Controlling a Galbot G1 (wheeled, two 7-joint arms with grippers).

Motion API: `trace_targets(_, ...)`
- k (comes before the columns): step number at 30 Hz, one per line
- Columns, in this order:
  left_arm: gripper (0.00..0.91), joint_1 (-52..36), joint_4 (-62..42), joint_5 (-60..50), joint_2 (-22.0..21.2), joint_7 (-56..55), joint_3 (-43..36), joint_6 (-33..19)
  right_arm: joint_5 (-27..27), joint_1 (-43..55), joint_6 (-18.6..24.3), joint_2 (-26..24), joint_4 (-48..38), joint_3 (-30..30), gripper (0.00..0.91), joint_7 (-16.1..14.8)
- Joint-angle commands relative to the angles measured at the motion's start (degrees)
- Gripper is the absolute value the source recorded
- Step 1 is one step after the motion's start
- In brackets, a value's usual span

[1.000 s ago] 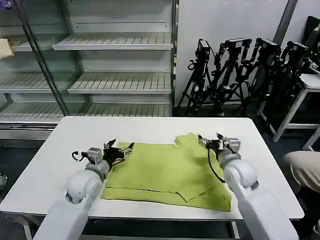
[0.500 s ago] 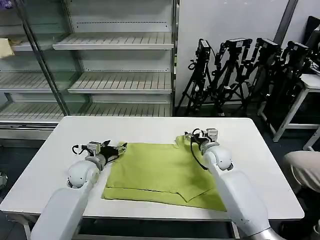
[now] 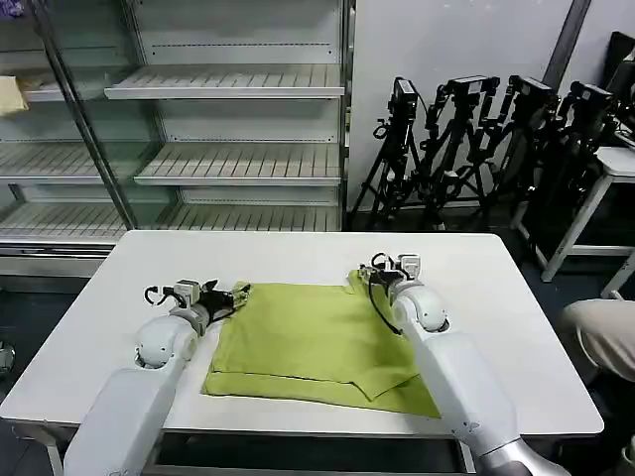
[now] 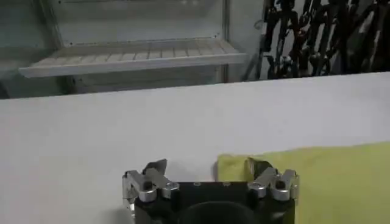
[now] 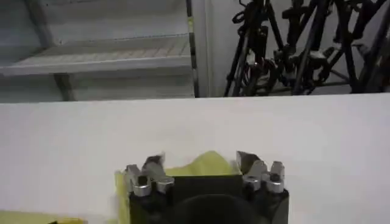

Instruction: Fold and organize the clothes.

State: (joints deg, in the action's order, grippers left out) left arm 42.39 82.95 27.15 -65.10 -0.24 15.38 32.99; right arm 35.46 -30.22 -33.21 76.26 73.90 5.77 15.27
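Observation:
The lime T-shirt [image 3: 313, 337] lies flat on the white table [image 3: 288, 253], its near edge folded over in a band. My left gripper [image 3: 236, 294] sits low at the shirt's far left corner. In the left wrist view that gripper [image 4: 207, 168] is open, and the shirt's corner [image 4: 234, 167] lies between the fingers, close to one fingertip [image 4: 261, 168]. My right gripper [image 3: 370, 275] is at the far right corner. In the right wrist view that gripper [image 5: 200, 162] is open too, with a raised bump of the shirt [image 5: 208, 164] between its fingers.
Bare metal shelves [image 3: 228, 164] stand behind the table. Camera tripods [image 3: 476, 149] crowd the back right, beside a white side table [image 3: 617, 164]. A beige fabric thing [image 3: 600, 332] shows at the right edge. Bare tabletop surrounds the shirt.
My right gripper has swung left along the shirt's far edge to the raised corner. My left gripper has shifted slightly left to the far left corner. The shirt has barely moved.

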Motion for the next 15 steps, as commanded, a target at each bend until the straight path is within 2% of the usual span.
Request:
trace_targets(1, 0.02, -0.06, -0.83, -0.21, 0.13, 0.21, 0.2, 0.07, 0.67, 0.76, -0.04, 0.57, -1.3, -0.2, 0.0, 0.23)
trace_targets(9, 0.02, 0.63, -0.4, -0.21, 0.03, 0.8, 0.33, 0.05, 0.5, 0.87, -0.01, 0.65, -1.15, -0.1, 0.0, 0.1)
trace_targets(15, 0.02, 0.84, 0.27, -0.06, -0.03, 1.07, 0.54, 0.03, -0.71, 0.71, 0.15, 0.46, -0.01, 0.23, 0.0, -1.44)
